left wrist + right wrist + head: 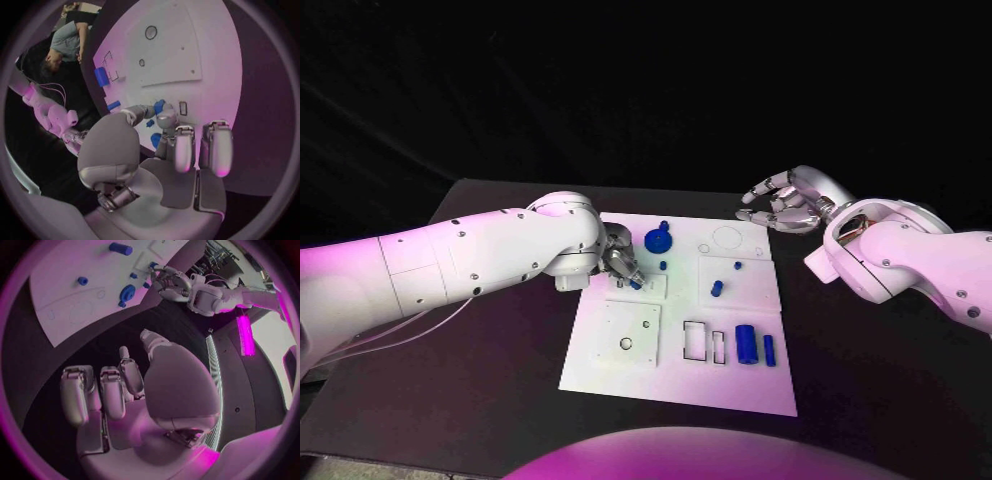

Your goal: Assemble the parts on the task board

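The board is taken as the landmark; it lies flat on the black table, and all positions below are referred to it.

The left arm is extended over the board's left edge. The right arm is held off the board's right side, beyond its far right corner.

The left hand is held above the board's left side, over a small raised square plate. A small blue part is pinched between its fingertips, as is seen in the left wrist view; the remaining fingers are extended above the board. The right hand is raised clear of the board, with its fingers loosely curled and apart, and nothing is held in it.

Loose parts are located as follows: a round disc part near the far edge, a short peg at centre, and two cylinders near the right edge, beside the rectangular slots.

Judged step: the pinched part is to be seated into its socket. Probable faults:
- The part may be tilted in the pinch, and jamming at the socket rim would result.
- The grip is at the fingertips only; the part may slip if pressed off-axis.
- The socket is hidden by the hand, so alignment cannot be confirmed.
- The board may be shifted by sideways force, since no clamp is seen.
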Controlling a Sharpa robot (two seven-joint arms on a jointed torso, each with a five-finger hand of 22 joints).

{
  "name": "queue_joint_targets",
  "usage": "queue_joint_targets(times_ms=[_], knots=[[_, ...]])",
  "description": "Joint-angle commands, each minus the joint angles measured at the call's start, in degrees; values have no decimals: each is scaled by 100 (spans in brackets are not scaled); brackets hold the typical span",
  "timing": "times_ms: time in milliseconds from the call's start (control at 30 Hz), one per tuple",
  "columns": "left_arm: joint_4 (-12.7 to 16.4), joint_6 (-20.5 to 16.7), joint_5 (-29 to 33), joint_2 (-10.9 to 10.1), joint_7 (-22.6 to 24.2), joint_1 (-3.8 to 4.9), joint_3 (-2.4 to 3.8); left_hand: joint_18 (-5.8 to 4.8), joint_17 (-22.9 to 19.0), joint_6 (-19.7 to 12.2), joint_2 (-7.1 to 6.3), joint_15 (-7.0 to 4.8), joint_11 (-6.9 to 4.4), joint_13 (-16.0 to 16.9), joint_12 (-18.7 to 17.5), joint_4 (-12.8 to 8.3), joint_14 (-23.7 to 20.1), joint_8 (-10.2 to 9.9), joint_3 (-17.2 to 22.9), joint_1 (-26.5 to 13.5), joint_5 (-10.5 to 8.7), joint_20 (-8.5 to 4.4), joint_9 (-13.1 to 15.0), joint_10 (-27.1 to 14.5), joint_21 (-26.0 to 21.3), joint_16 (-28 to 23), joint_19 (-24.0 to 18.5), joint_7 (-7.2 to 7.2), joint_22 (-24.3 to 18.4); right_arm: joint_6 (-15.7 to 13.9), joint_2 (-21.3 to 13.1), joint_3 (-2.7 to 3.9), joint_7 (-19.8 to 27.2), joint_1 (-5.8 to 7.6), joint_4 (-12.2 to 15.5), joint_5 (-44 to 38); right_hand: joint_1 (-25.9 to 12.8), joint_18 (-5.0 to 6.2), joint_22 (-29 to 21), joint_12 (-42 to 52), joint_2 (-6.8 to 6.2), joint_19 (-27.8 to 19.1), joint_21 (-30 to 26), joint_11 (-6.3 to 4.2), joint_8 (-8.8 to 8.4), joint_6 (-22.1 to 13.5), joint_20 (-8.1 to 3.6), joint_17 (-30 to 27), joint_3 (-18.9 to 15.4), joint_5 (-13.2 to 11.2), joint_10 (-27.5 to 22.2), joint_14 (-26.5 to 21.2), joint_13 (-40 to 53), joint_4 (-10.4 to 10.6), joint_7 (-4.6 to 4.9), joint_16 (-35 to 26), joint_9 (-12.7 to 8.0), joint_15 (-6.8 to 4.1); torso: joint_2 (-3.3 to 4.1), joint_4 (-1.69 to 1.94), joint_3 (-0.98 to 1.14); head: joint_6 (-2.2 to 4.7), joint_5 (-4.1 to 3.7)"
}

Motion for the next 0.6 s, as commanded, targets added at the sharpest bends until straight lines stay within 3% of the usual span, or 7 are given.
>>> queue_joint_targets(times_ms=[33, 367, 600], knots=[[50, -164, -66, -28, 44, -17, -7, -74, 1510, 84, 24, -42, -1, 13, 29, -1111, 605, 33, 1076, -37, 40, -50, 10, 30, 17, 34, 220, -53, 1055, 43, 0, 0, 14, -5, 8, -18, -16, 24, 1302, -4, -25, 349, -28, -25, 20, 27, -21, 1429, 24, 16, -8, 565, 70, -3, -12, 4, 6, -40, -1, 1, 1, 1, -9], [194, -611, -23, -151, 176, -24, 10, -83, 1510, 132, 8, -53, -11, -7, 13, -1173, 605, 62, 1122, -77, 169, -59, 14, 55, 43, 34, 244, -63, 1088, 36, -8, 0, 16, -7, 10, -18, -16, 24, 1302, -4, -25, 349, -28, -25, 20, 27, -21, 1429, 24, 16, -8, 565, 70, -3, -12, 4, 6, -40, -1, 2, 2, -4, -17], [208, -663, -18, -175, 192, -30, 13, -86, 1510, 140, 5, -55, -13, -15, 6, -1183, 605, 66, 1128, -82, 185, -60, 15, 60, 52, 34, 252, -65, 1099, 35, -12, 0, 16, -8, 12, -18, -16, 24, 1302, -4, -25, 349, -28, -25, 20, 27, -21, 1429, 24, 16, -8, 565, 70, -3, -12, 4, 6, -40, 4, 1, 2, -9, -15]])
